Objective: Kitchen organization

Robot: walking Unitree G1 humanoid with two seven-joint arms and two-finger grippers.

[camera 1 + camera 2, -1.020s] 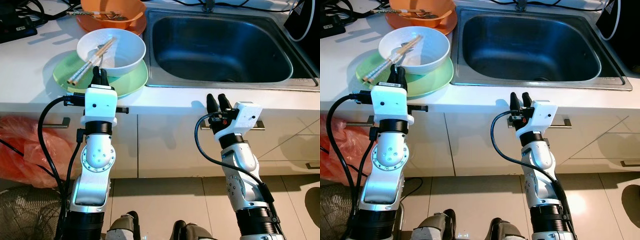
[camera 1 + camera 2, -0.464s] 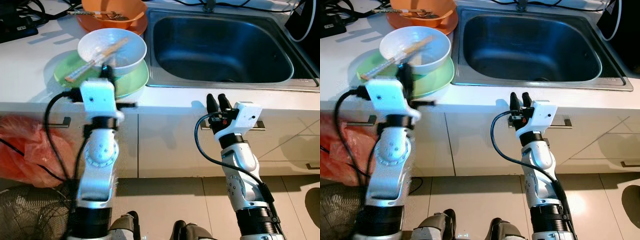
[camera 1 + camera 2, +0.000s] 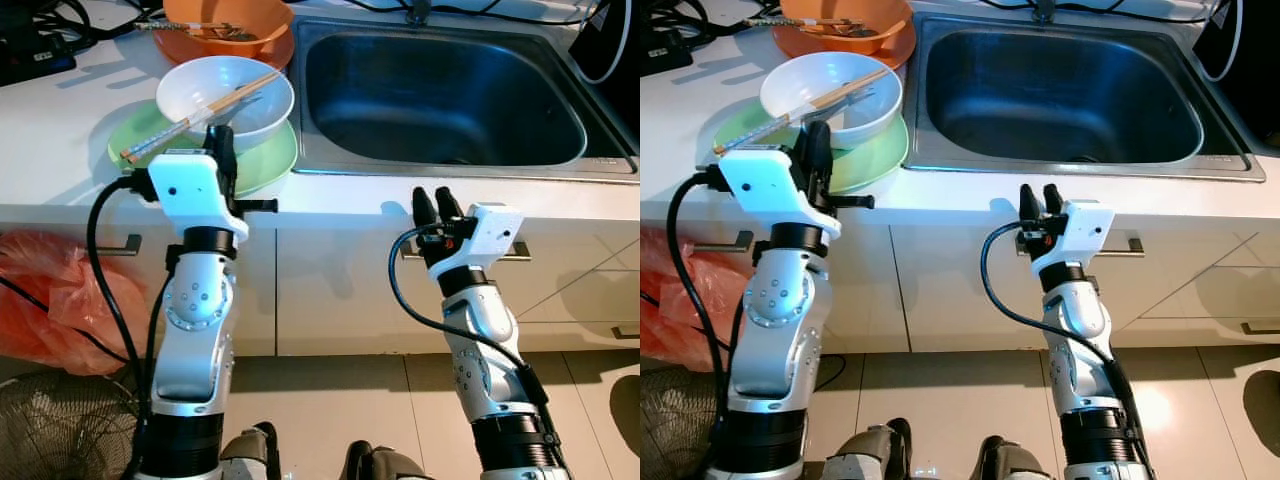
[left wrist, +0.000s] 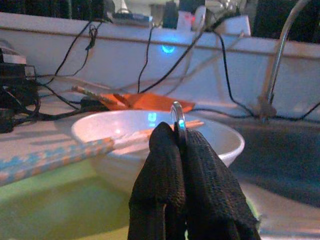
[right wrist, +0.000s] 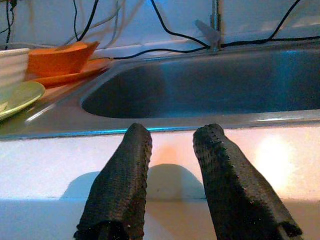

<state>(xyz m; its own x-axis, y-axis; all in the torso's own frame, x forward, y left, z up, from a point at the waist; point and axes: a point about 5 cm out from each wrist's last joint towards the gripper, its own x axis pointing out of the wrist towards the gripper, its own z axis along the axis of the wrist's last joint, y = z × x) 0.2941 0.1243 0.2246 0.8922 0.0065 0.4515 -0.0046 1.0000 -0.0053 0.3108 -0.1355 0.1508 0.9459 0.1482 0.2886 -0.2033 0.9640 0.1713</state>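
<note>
Lying across the white round ceramic bowl (image 3: pixel 262 122), the pair of long wooden chopsticks (image 3: pixel 200 108) runs on a slant. The patterned handle ends stick out past the bowl's near-left rim, over the plate. The plain tips point toward the far right, at the sink. A thin silver metal utensil (image 4: pixel 178 122) rests in the same bowl. In the left wrist view it is seen edge-on, rising from between the fingertips, and its far end cannot be made out.

The bowl sits on a pale green round plate (image 3: pixel 265 160) on the white tabletop (image 3: pixel 60 130), close to the front edge. The left gripper (image 3: pixel 222 140) is raised at the bowl's near side, above the plate. Its black fingers (image 4: pixel 170 170) are pressed together, pinching the silver utensil, and they point across the bowl toward the back wall.

Behind the white bowl stands an orange bowl (image 3: pixel 255 40) on an orange plate, with more utensils lying in it. Black cables (image 3: pixel 100 25) trail over the back left of the tabletop. Bare tabletop lies to the left of the green plate. To its right, just beside it, starts the rim of the stainless steel sink (image 3: pixel 440 95), whose basin is deep and dark.

The right gripper (image 3: pixel 433 205) hangs in front of the tabletop's front edge, below the sink and before the white cabinet fronts (image 3: pixel 320 290). Its fingers are parted and hold nothing. An orange plastic bag (image 3: pixel 50 300) sits low on the left by the cabinets.
</note>
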